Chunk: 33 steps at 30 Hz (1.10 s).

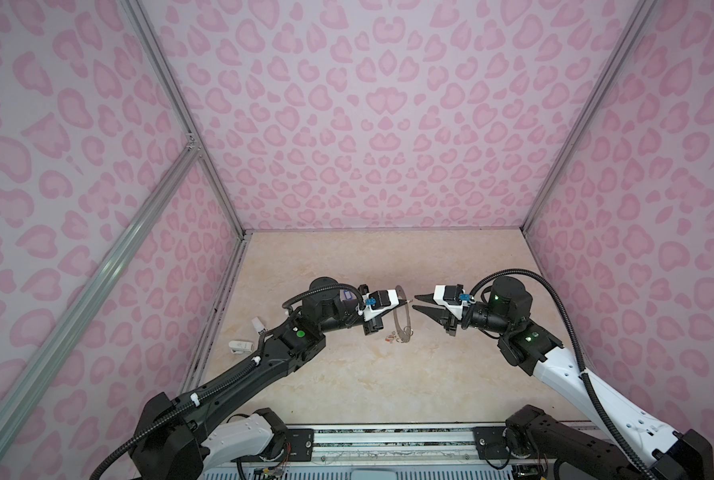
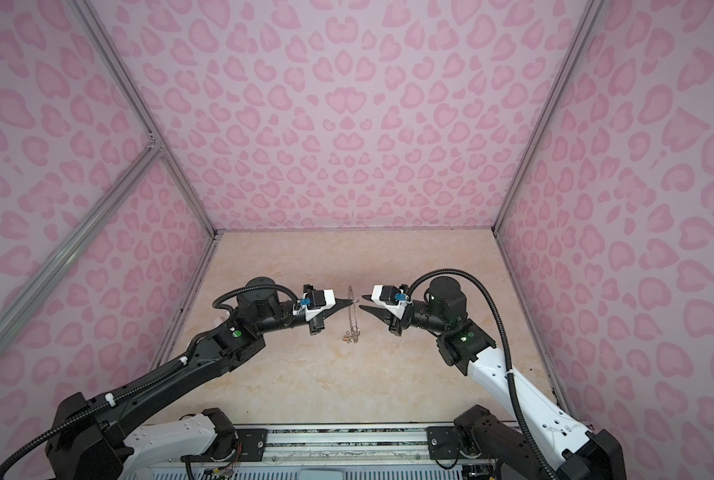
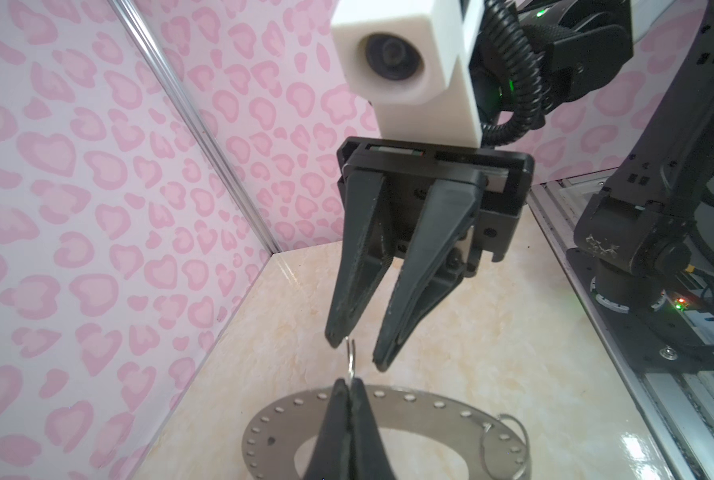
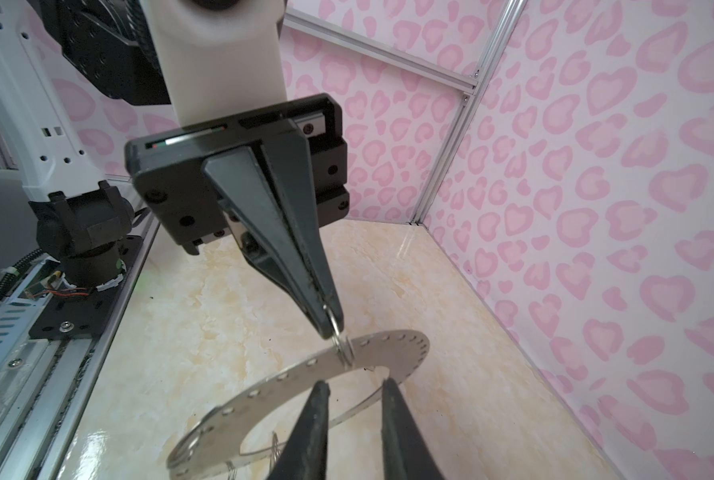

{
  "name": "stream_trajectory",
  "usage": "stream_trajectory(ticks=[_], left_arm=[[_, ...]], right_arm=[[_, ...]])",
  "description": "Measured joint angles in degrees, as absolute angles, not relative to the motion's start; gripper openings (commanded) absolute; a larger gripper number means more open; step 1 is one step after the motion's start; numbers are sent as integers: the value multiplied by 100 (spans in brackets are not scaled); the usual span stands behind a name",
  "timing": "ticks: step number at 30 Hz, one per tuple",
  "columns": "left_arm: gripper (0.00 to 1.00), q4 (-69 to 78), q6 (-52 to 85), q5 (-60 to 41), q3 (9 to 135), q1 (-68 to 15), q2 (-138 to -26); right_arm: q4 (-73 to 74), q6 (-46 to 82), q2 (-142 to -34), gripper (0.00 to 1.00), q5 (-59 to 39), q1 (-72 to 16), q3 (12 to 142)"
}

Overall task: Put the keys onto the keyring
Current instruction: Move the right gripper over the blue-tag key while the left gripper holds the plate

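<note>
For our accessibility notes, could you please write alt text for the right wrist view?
The left gripper, shut, pinches a small wire ring threaded through the rim of the keyring, a flat grey disc with holes round its edge, held tilted over the beige table. In the foreground the right gripper stands open, empty, facing the disc.

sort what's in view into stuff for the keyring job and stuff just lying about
Job: keyring, hanging by a wire ring in the left gripper; keys with orange-red tag; right gripper, jaws open.
Lying about: two small white objects by the left wall.
</note>
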<state>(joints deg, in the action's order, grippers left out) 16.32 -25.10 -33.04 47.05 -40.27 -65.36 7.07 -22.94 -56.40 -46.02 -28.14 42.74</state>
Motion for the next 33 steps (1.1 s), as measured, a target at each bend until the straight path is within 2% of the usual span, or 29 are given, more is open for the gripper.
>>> stream_trajectory(ticks=[9,16,23,29,33], left_arm=[[3,1629,-2239,-3310,4226,-3358,-6020],[3,1568,-1953,-3371,4027,-2421,-5629],[3,1260,-1699,-3332,4005,-1479,-5231],[3,1052,-1660,-3063,3975,-1087,-4987],[3,1015,-1658,-2934,3938,-1017,-4930]], right_arm=[[779,-1693,-6425,28,-3857,-2517,4257],[1096,-1155,-7905,30,-3028,-3166,4622],[1249,-340,-9745,31,-2318,-3542,5876],[888,340,-11212,30,-2075,-3804,7306],[766,786,-11754,29,-1938,-3892,7758]])
